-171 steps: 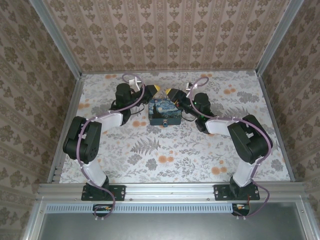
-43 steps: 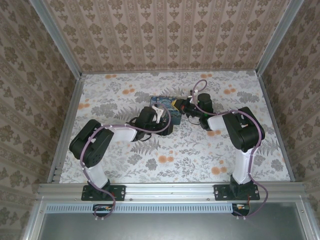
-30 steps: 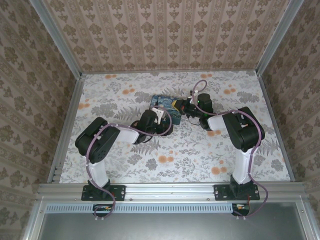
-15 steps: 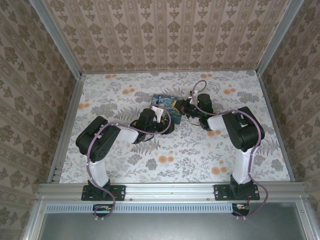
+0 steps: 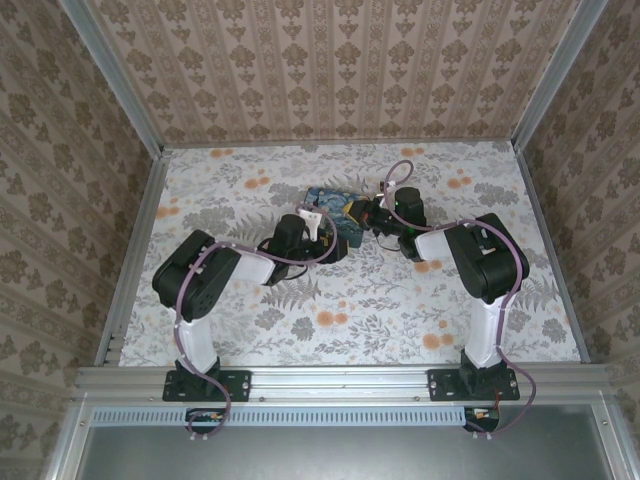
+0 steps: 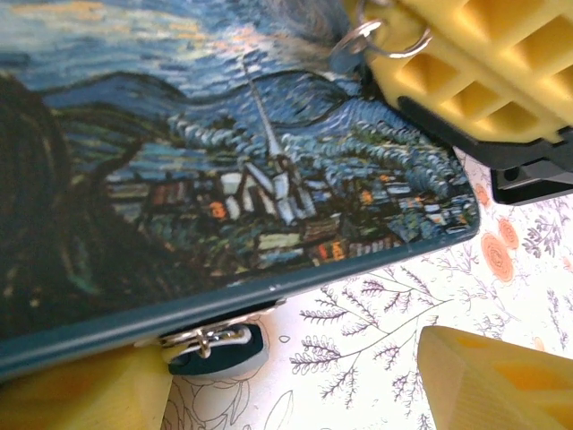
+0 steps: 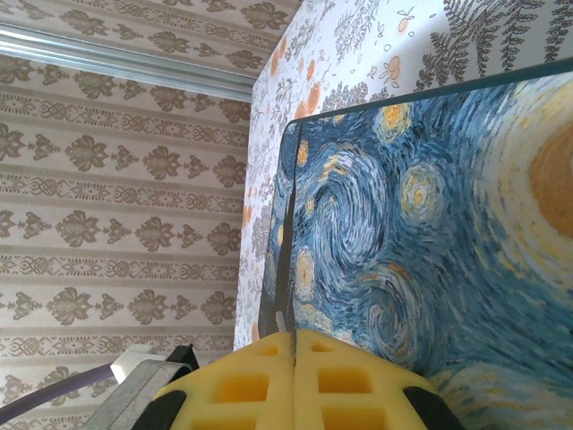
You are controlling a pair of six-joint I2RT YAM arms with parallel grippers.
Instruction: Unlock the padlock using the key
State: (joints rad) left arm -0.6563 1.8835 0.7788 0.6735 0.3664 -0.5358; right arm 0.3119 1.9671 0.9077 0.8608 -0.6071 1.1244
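Note:
The padlock [image 6: 213, 345] is a small dark-blue body with a silver shackle. It hangs at the front edge of the Starry Night box [image 6: 224, 170], resting on the table. My left gripper [image 6: 286, 381] is open and low at that edge, and the padlock sits just inside its left finger [image 6: 81, 394]. My right gripper [image 7: 294, 336] is shut on the key [image 7: 283, 300], a small silvery bit poking out at the tips of the yellow pads. A silver key ring [image 6: 363, 38] dangles by those right fingers [image 6: 483, 63]. From above, both grippers, left [image 5: 325, 238] and right [image 5: 358, 212], meet at the box [image 5: 333, 199].
The box lies on a floral tablecloth [image 5: 380, 300] inside a walled cell with patterned walls [image 5: 340, 70]. Purple cables [image 5: 400, 170] loop over both arms. Open cloth stretches in front of the box and to both sides.
The left arm has moved its wrist down and to the right, bringing its gripper closer to the box's front edge. The right arm has lowered and shut its gripper, and the box has turned a little.

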